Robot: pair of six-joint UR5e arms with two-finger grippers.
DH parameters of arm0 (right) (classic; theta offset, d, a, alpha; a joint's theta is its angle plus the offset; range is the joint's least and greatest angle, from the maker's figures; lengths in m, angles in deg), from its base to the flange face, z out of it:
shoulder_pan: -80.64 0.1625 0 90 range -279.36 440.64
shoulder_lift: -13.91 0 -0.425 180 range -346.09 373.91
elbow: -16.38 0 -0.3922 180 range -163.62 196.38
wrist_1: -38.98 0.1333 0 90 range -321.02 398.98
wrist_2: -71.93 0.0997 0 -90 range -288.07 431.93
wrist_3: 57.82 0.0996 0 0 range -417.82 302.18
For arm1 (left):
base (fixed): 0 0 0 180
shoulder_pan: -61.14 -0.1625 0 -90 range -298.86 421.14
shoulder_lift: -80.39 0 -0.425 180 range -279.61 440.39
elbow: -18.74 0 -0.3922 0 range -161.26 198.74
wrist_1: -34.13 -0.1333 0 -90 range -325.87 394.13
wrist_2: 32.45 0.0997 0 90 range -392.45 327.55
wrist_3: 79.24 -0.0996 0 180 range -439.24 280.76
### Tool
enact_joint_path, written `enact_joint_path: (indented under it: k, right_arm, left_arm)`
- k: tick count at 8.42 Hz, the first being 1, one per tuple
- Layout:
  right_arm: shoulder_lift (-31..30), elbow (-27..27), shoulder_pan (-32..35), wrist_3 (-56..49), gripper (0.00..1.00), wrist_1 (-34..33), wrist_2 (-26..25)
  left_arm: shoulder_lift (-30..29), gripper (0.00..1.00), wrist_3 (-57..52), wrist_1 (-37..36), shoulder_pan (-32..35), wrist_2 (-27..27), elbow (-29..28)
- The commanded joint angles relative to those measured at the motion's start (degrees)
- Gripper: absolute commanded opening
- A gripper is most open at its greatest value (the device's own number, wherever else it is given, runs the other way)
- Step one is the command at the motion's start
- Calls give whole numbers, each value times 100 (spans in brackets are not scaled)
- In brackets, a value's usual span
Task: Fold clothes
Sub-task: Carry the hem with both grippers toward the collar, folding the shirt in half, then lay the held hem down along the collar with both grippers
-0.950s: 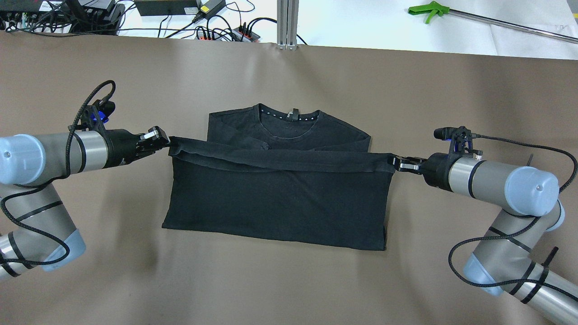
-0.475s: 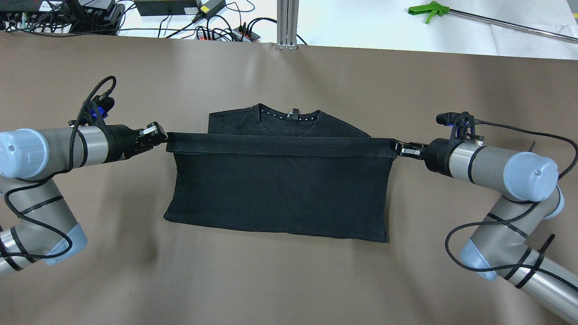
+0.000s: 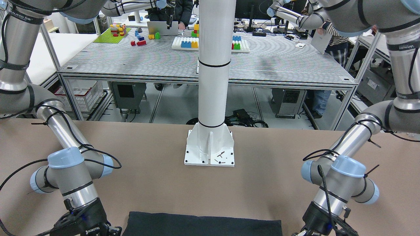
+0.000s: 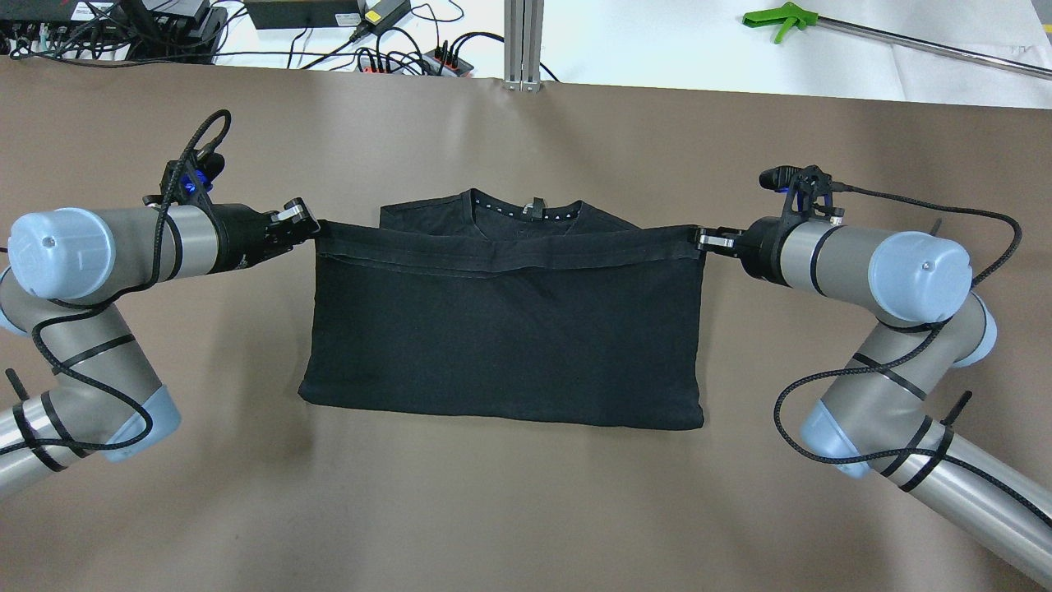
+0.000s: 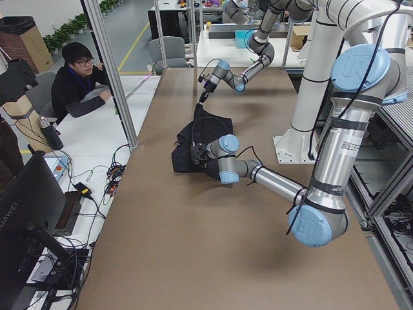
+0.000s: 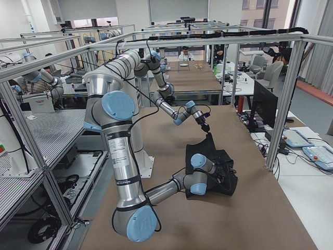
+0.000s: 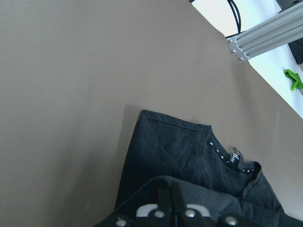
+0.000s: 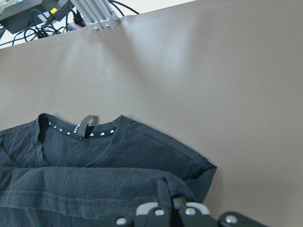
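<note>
The clothes are one black T-shirt (image 4: 509, 329) lying mid-table, its lower half folded up toward the collar (image 4: 526, 210). The raised hem is stretched between both grippers just short of the neckline. My left gripper (image 4: 308, 224) is shut on the hem's left corner, and my right gripper (image 4: 705, 239) is shut on the right corner. In the left wrist view the closed fingers (image 7: 171, 201) pinch the fabric, with the collar (image 7: 234, 158) ahead. The right wrist view shows the same grip (image 8: 166, 198) below the collar loop (image 8: 86, 124). The front-facing view catches only the fold edge (image 3: 201, 226).
The white pillar's base plate (image 3: 210, 149) stands behind the shirt. Cables and power strips (image 4: 394, 57) and an aluminium post (image 4: 523, 45) line the far edge. A green-handled grabber (image 4: 781, 20) lies on the white surface beyond. A seated person (image 5: 80, 81) is beside the table.
Both grippers have carried the hem farther toward the collar and slightly higher; the folded-over layer now covers most of the shirt, and the band between them has slackened a little.
</note>
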Motion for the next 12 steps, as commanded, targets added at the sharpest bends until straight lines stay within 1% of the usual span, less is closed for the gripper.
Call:
enact_joint_path:
  k: [1,2,5,8,9,12]
  right_arm:
    - [2,236,29,-15,0,-183,-342]
    - [-7,307,29,-58,0,-183,-369]
    - [19,256,29,-50,0,-175,-360]
    - [55,-112,29,38,0,-244,-194]
    - [63,-262,29,38,0,-497,-115]
    - [55,-281,99,38,0,-614,-114]
  left_arm:
    - [9,0,-67,7,30,43,-260]
    - [17,0,-67,7,30,87,-269]
    - [9,0,-50,16,21,123,-252]
    - [-70,0,-24,16,12,105,-182]
    - [-70,0,-23,16,12,105,-182]
    - [-131,0,-23,-2,12,79,-199]
